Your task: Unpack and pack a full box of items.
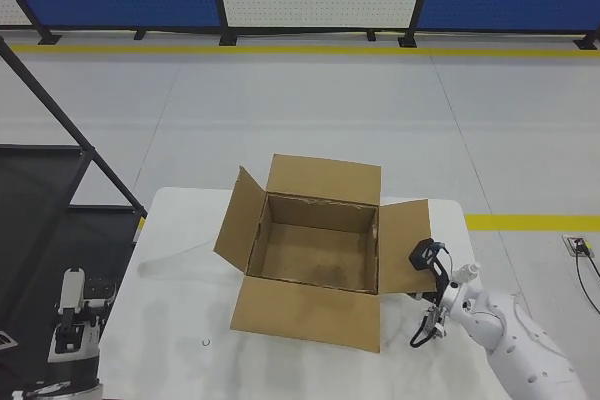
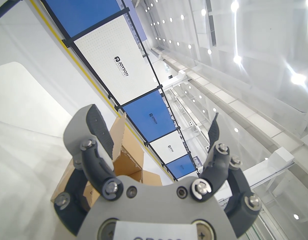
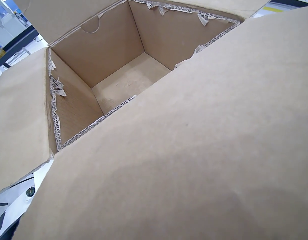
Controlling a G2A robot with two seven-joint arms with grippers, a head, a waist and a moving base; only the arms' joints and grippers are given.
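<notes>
A dark logo with one word stands mid-face on the white perforated panel (image 2: 121, 67), and the same mark on the blue panel (image 2: 166, 116) beside it. On the farther panels it is too small to read. A white label (image 2: 156, 231) on the left gripper (image 2: 154, 116) base plate shows only cut-off character tops.

Overhead and close right-wrist views, same box (image 1: 305, 312)

A brown cardboard box (image 1: 305, 312) stands upright mid-table (image 1: 180, 300), four flaps spread outward, torn rim edges, bare floor showing.
</notes>
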